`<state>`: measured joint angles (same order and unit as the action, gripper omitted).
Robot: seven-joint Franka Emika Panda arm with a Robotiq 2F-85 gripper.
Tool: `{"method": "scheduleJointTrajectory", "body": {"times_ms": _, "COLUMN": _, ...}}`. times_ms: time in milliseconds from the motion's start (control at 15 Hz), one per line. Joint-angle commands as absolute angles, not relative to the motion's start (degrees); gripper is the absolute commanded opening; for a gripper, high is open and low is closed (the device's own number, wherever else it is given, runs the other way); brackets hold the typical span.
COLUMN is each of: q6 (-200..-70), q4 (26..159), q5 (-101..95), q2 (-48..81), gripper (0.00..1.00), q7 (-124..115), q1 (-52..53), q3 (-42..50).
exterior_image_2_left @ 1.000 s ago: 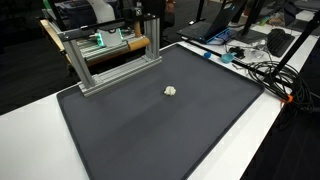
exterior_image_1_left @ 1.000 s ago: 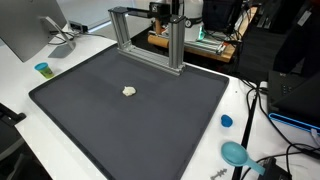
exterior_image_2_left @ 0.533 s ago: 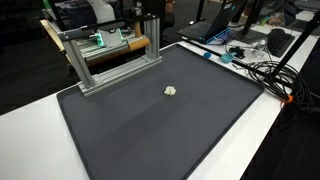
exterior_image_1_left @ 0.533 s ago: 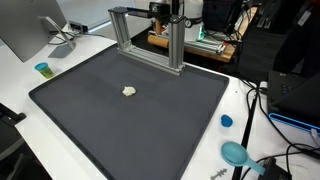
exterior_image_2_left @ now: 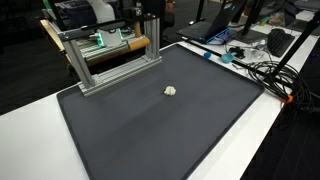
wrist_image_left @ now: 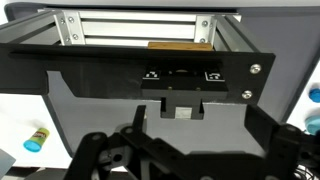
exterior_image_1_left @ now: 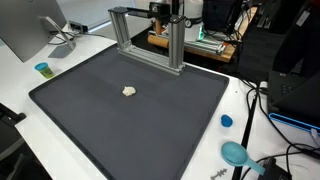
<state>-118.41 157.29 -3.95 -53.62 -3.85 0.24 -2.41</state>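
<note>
Nothing on the mat has moved since the earlier pictures. In the wrist view the pincer hangs with its jaws spread wide, holding nothing. The small white lump lies alone on the dark mat covering the bench, well short of the metal frame behind it.

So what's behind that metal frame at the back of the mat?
Behind the metal frame lies a wooden board with a green glow above it. The frame's bars cover part of the board, so whatever else it carries is hidden.
</note>
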Motion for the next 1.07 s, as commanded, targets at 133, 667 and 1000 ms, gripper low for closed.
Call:
{"method": "scheduleJointTrajectory", "body": {"times_ms": 133, "q6": -122.2, "q4": 157.3, "q5": -4.1, "q2": -50.2, "gripper": 1.0, "q7": -1.5, "q1": -0.1, "q3": -0.9}}
{"method": "scheduleJointTrajectory", "body": {"times_ms": 667, "q6": -122.5, "q4": 157.3, "q5": -3.9, "q2": -48.9, "gripper": 1.0, "q7": -2.7, "q1": -0.5, "q3": -1.7}}
{"method": "scheduleJointTrajectory", "body": {"times_ms": 1000, "q6": -124.4, "q4": 157.3, "q5": -4.4, "q2": -46.1, "gripper": 1.0, "q7": -4.0, "q1": -1.2, "q3": -2.7}}
